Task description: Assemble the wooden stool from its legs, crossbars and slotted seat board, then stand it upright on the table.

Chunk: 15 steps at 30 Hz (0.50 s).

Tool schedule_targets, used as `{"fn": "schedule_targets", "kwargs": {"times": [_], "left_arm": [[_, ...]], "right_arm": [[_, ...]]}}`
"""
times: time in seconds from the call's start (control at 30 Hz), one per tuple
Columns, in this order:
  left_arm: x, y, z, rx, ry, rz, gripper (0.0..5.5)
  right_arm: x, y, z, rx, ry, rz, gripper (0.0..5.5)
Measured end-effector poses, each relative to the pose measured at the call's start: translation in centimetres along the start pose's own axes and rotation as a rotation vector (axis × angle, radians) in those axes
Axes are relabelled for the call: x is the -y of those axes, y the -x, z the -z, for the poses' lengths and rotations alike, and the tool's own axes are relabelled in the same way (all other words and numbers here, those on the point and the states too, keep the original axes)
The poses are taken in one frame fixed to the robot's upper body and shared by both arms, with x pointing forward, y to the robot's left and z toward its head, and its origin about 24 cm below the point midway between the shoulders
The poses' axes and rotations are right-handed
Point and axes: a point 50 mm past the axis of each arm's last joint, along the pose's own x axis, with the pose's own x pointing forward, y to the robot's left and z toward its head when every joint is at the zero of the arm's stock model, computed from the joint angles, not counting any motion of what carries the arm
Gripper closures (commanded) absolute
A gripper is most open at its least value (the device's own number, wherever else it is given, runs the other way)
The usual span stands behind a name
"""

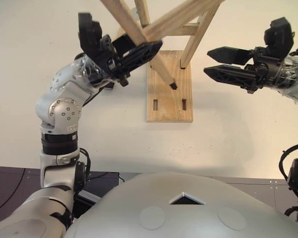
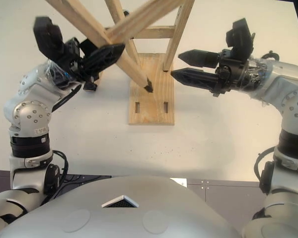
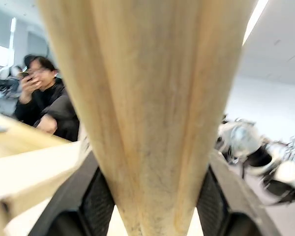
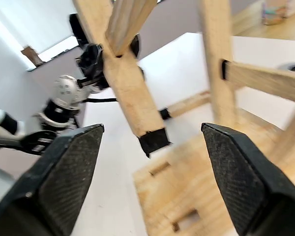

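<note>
1. left tool point(image 1: 148, 48) clamped on 1 leg of the pale wooden leg-and-crossbar frame point(image 1: 164, 27), holding it tilted above the flat slotted wooden seat board point(image 1: 170, 106); likely aiming leg ends at slots.
2. seat board lies mid white table point(image 1: 238, 134), slots up.
3. right tool point(image 1: 207, 61) fingers apart, just beside the frame; probably set to steady it.

Head eyes both look down over the board point(image 1: 169, 108); my wrist cameras sit close, right one facing it.
</note>
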Motion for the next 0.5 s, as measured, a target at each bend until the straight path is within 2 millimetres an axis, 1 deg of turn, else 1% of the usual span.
{"fn": "schedule_targets", "kwargs": {"times": [0.07,0.17,0.4,0.5], "left_arm": [[-0.2,0.9,1.1,-0.026,-0.023,0.000,3.47],[-0.5,1.7,2.0,-0.068,-0.060,-0.018,3.47],[0.0,2.2,3.3,-0.143,-0.097,0.024,3.47],[0.1,2.3,3.4,-0.158,-0.128,0.042,3.47]], "right_arm": [[0.7,0.1,0.6,-0.019,0.004,0.016,1.85],[1.1,0.3,1.0,-0.026,0.011,0.022,1.85],[1.7,0.6,1.4,-0.049,0.009,0.051,1.85],[1.7,0.6,1.5,-0.053,0.011,0.054,1.85]]}}
